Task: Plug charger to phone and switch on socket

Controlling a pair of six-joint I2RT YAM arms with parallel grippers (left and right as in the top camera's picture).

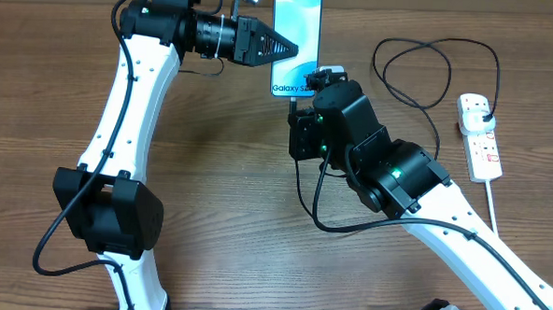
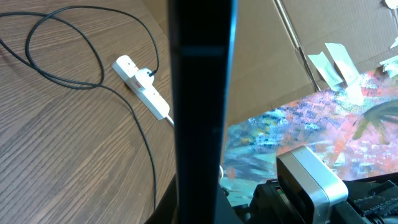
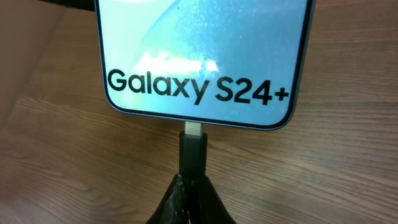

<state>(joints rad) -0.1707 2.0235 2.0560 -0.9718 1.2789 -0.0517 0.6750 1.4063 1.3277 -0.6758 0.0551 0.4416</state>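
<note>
The phone (image 1: 296, 25) was at the far edge of the counter (image 1: 210, 171), the left jaws clamped on its side. The charger (image 3: 193, 152) tip met its bottom port, pinched in the right jaws. Its cable looped to the socket (image 1: 481, 136), plugged in.

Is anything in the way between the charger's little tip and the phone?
No, nothing visible. The right gripper pinches the charger, and its silver tip meets the middle of the phone at its bottom edge, with no gap showing. Only bare table shows around them.
</note>
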